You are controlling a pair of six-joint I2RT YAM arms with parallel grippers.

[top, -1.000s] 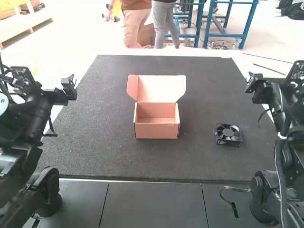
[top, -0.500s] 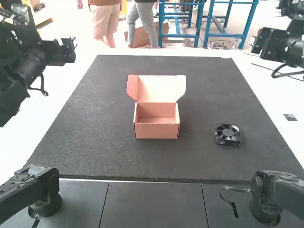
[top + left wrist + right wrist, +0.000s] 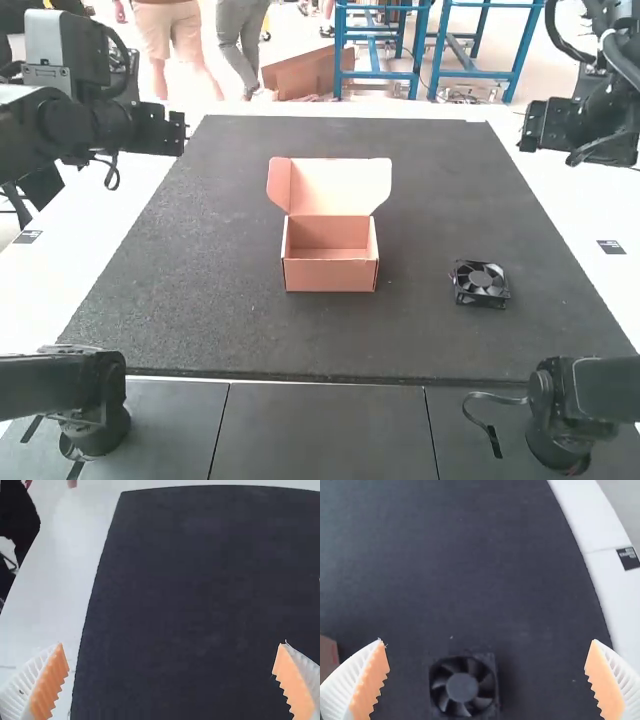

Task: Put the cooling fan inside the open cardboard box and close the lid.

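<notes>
On black mat [image 3: 200,260], fan [image 3: 481,283] sits near open box [image 3: 330,268]; left end effector [image 3: 168,680], right end effector [image 3: 485,677] released; label [image 3: 611,246] illegible.

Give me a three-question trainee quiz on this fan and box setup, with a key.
1. In the high view, on which side of the cardboard box does the cooling fan lie?
2. True or false: the box's lid stands open.
3. The right gripper is: A) open, B) shut on the fan, C) shut on nothing.
Key: 1 right, on the black mat, apart from the box; 2 true; 3 A.
</notes>
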